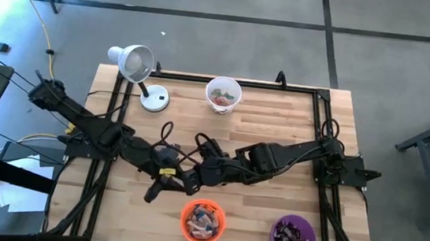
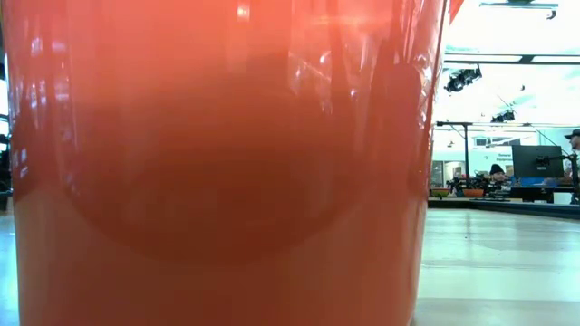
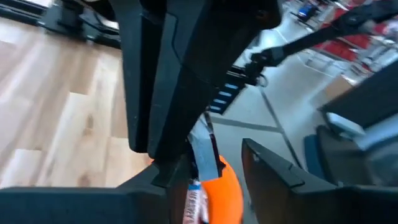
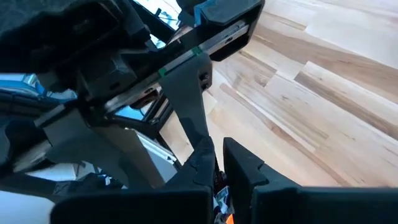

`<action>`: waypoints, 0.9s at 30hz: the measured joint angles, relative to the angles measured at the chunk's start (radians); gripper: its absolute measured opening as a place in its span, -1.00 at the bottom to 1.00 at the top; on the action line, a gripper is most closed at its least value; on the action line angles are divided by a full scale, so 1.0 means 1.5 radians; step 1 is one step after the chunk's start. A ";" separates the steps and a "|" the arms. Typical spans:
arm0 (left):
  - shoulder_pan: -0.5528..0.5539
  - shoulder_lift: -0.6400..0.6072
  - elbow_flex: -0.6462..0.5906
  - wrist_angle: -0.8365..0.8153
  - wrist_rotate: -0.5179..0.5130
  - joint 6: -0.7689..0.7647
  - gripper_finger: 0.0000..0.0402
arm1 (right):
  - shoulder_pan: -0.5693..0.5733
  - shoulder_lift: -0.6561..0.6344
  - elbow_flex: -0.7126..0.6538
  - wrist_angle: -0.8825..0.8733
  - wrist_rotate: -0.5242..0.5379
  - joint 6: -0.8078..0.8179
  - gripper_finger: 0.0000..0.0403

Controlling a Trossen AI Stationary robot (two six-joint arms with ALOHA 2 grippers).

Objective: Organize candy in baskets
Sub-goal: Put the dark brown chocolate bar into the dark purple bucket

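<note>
Crossed arms [image 1: 195, 166] above orange basket [image 1: 203, 221]

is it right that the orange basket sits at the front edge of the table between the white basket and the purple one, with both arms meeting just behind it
Not quite. The orange basket is at the front edge with both arms meeting just behind it, and the purple basket is beside it, but the white basket stands at the far edge near the lamp, not in that front row. The high view shows this.

From my station I see grey concrete floor [image 1: 232, 27] crossed by dark lines around the wooden table [image 1: 277, 130]; a white desk lamp [image 1: 137, 69] stands at the table's far-left corner.
</note>
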State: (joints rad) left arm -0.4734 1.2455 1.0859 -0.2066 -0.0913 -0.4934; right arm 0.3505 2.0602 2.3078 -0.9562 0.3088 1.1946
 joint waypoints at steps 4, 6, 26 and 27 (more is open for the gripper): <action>0.015 -0.015 0.000 -0.015 0.066 -0.026 -0.32 | -0.003 -0.001 0.000 -0.011 -0.007 0.001 -0.98; 0.019 -0.028 0.000 -0.036 0.068 -0.027 -0.31 | -0.006 -0.001 0.000 -0.025 -0.009 0.002 -0.98; 0.021 -0.202 -0.001 -0.461 -0.001 -0.127 -0.31 | 0.074 -0.098 0.001 -0.271 0.041 0.185 -0.98; 0.021 -0.208 -0.002 -0.484 -0.005 -0.138 -0.31 | 0.092 -0.104 0.001 -0.294 0.045 0.215 -0.98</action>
State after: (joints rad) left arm -0.4416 0.9337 1.0829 -0.9321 -0.0987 -0.7001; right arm 0.4878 1.9046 2.3089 -1.3975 0.3769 1.5172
